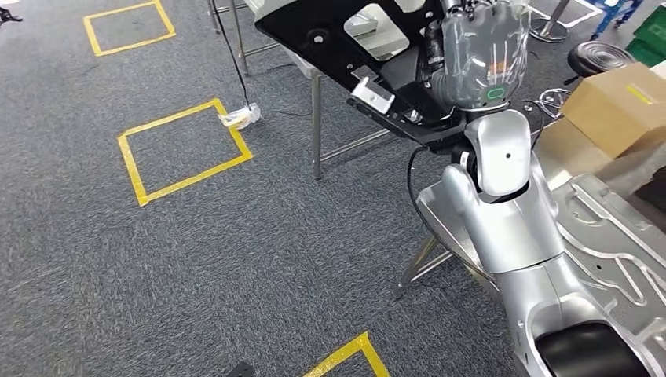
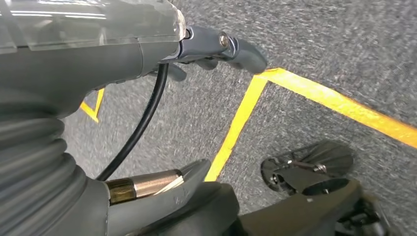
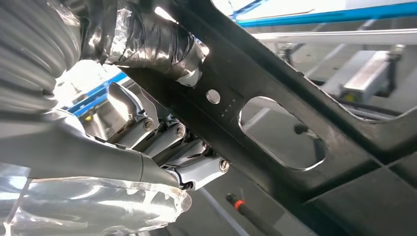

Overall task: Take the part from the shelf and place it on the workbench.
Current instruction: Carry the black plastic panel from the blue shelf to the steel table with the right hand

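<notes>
My right hand point(image 1: 481, 59) has fingers point(image 3: 196, 169) wrapped round the black panel part point(image 1: 345, 39), held high for carrying. Left hand point(image 2: 98, 73) hangs down; its fingers are open.

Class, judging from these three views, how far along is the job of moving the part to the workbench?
Done: the right hand already grips the black part, its fingers curled around the edge. In hand: carrying it, held up above the carpet. Left: setting it on a workbench. The left hand holds nothing.

Head high (down-facing); wrists close.
</notes>
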{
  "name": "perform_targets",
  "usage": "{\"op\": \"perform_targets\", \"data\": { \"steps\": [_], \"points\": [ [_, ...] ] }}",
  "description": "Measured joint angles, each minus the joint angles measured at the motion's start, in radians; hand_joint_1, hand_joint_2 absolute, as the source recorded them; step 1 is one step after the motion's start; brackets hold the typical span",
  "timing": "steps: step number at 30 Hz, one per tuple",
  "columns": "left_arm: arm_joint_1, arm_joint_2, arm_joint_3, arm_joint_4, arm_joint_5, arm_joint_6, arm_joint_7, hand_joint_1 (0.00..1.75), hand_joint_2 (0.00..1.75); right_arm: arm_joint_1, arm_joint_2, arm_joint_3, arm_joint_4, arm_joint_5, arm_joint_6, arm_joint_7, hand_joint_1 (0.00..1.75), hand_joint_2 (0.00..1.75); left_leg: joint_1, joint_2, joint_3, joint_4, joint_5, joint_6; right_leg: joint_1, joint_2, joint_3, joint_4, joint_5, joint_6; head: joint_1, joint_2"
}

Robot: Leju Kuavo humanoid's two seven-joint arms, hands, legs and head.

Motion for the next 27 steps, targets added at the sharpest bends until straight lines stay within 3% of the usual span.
{"op": "perform_targets", "data": {
  "steps": [2, 3, 5, 6, 8, 9, 11, 12, 14, 15, 16, 17, 19, 21, 23, 24, 25, 27],
  "points": [
    [-0.001, 0.000, 0.000, 0.000, 0.000, 0.000, -0.001, 0.00, 1.75, 0.002, -0.001, 0.000, -0.001, 0.000, 0.000, 0.000, 1.75, 1.75, 0.000, 0.024, 0.009, 0.001, -0.008, -0.004, -0.001, -0.022, 0.051, -0.108, 0.070, -0.002, 0.000, 0.000],
    [-0.001, -0.001, 0.000, 0.000, 0.000, 0.000, -0.002, 0.00, 1.75, 0.001, -0.002, 0.000, -0.003, 0.000, 0.000, 0.000, 1.75, 1.75, -0.002, 0.034, 0.014, 0.001, -0.013, -0.008, 0.005, -0.049, 0.086, -0.176, 0.098, -0.006, 0.000, 0.000],
    [-0.002, -0.001, 0.000, 0.000, 0.000, 0.000, -0.002, 0.00, 1.75, 0.000, -0.001, 0.000, -0.006, 0.000, 0.000, 0.000, 1.75, 1.75, -0.009, 0.055, 0.024, 0.001, -0.022, -0.018, 0.017, -0.084, 0.127, -0.261, 0.123, -0.019, -0.001, 0.000],
    [-0.002, -0.002, 0.000, 0.000, 0.000, -0.001, -0.002, 0.00, 1.75, -0.001, 0.000, 0.000, -0.007, 0.000, 0.000, 0.000, 1.75, 1.75, -0.012, 0.066, 0.028, 0.000, -0.026, -0.024, 0.023, -0.086, 0.129, -0.269, 0.118, -0.026, -0.001, 0.000],
    [-0.004, -0.002, 0.000, 0.000, -0.002, -0.001, -0.002, 0.00, 1.75, 0.000, 0.000, 0.000, -0.009, 0.000, 0.001, 0.001, 1.75, 1.75, -0.012, 0.087, 0.037, -0.003, -0.034, -0.034, 0.021, -0.058, 0.131, -0.274, 0.119, -0.038, -0.001, 0.000],
    [-0.005, -0.003, 0.000, 0.000, -0.004, -0.001, -0.003, 0.00, 1.75, 0.000, -0.001, 0.000, -0.010, 0.000, 0.001, 0.002, 1.75, 1.75, -0.011, 0.077, 0.039, 0.004, -0.043, -0.039, 0.017, -0.044, 0.136, -0.278, 0.119, -0.043, -0.001, 0.000],
    [-0.008, -0.003, 0.000, 0.000, -0.007, -0.001, -0.003, 0.00, 1.75, -0.003, 0.002, 0.000, -0.013, 0.002, 0.001, 0.005, 1.75, 1.75, -0.006, 0.025, 0.015, 0.072, -0.086, -0.045, 0.009, -0.019, 0.147, -0.288, 0.121, -0.054, -0.004, 0.000],
    [-0.008, -0.003, 0.000, 0.000, -0.008, -0.001, -0.003, 0.00, 1.75, -0.004, 0.003, 0.000, -0.013, 0.004, 0.002, 0.006, 1.75, 1.75, -0.006, -0.006, -0.014, 0.135, -0.115, -0.046, 0.009, -0.006, 0.148, -0.288, 0.121, -0.058, -0.006, 0.000],
    [-0.007, -0.003, 0.000, 0.000, -0.010, -0.002, -0.002, 0.00, 1.75, -0.003, 0.004, 0.000, -0.011, 0.008, 0.004, 0.007, 1.75, 1.75, -0.005, -0.027, -0.082, 0.257, -0.154, -0.047, 0.011, 0.024, 0.149, -0.284, 0.118, -0.063, -0.008, 0.000],
    [-0.006, -0.003, 0.000, 0.000, -0.011, -0.003, -0.001, 0.00, 1.75, -0.001, 0.004, 0.000, -0.009, 0.009, 0.005, 0.007, 1.75, 1.75, -0.005, -0.030, -0.101, 0.280, -0.148, -0.047, 0.012, 0.040, 0.149, -0.281, 0.116, -0.064, -0.008, 0.000],
    [-0.006, -0.003, 0.000, 0.000, -0.013, -0.003, -0.001, 0.00, 1.75, 0.000, 0.004, 0.000, -0.007, 0.009, 0.005, 0.008, 1.75, 1.75, -0.005, -0.032, -0.103, 0.264, -0.122, -0.045, 0.012, 0.056, 0.149, -0.276, 0.114, -0.063, -0.008, 0.000],
    [-0.007, -0.003, 0.000, 0.000, -0.015, -0.004, 0.000, 0.00, 1.75, 0.000, 0.004, 0.000, -0.005, 0.009, 0.006, 0.009, 1.75, 1.75, -0.005, -0.039, -0.089, 0.214, -0.080, -0.043, 0.011, 0.071, 0.149, -0.271, 0.111, -0.062, -0.008, 0.000],
    [-0.008, -0.002, 0.000, 0.000, -0.019, -0.006, 0.004, 0.00, 1.75, -0.002, 0.004, 0.000, -0.003, 0.009, 0.006, 0.011, 1.75, 1.75, -0.001, -0.083, -0.044, 0.093, -0.015, -0.038, 0.009, 0.098, 0.145, -0.257, 0.104, -0.055, -0.008, 0.000],
    [-0.011, -0.001, 0.000, 0.000, -0.021, -0.008, 0.008, 0.00, 1.75, -0.004, 0.003, 0.000, 0.003, 0.009, 0.008, 0.012, 1.75, 1.75, 0.000, -0.119, -0.021, 0.037, -0.004, -0.035, 0.005, 0.122, 0.134, -0.249, 0.103, -0.043, -0.008, 0.000],
    [-0.015, -0.001, 0.000, 0.000, -0.021, -0.009, 0.011, 0.00, 1.75, -0.005, 0.000, -0.001, 0.010, 0.009, 0.010, 0.013, 1.75, 1.75, -0.001, -0.108, -0.017, 0.026, -0.005, -0.029, 0.000, 0.145, 0.126, -0.252, 0.108, -0.029, -0.008, 0.000],
    [-0.017, -0.001, 0.000, 0.000, -0.021, -0.010, 0.012, 0.00, 1.75, -0.006, -0.002, -0.003, 0.013, 0.008, 0.010, 0.014, 1.75, 1.75, 0.000, -0.096, -0.014, 0.020, -0.002, -0.023, 0.002, 0.137, 0.123, -0.250, 0.107, -0.024, -0.007, 0.000],
    [-0.018, -0.002, 0.000, 0.000, -0.021, -0.011, 0.012, 0.00, 1.75, -0.010, -0.004, -0.004, 0.016, 0.007, 0.010, 0.015, 1.75, 1.75, 0.002, -0.083, -0.011, 0.013, 0.001, -0.017, 0.004, 0.114, 0.114, -0.235, 0.097, -0.019, -0.004, 0.000],
    [-0.021, -0.003, 0.000, 0.000, -0.021, -0.013, 0.011, 0.00, 1.75, -0.016, -0.006, -0.007, 0.021, 0.004, 0.010, 0.015, 1.75, 1.75, 0.004, -0.056, -0.006, 0.006, 0.004, -0.007, 0.007, 0.044, 0.071, -0.147, 0.050, -0.011, 0.003, 0.000]
  ]
}}
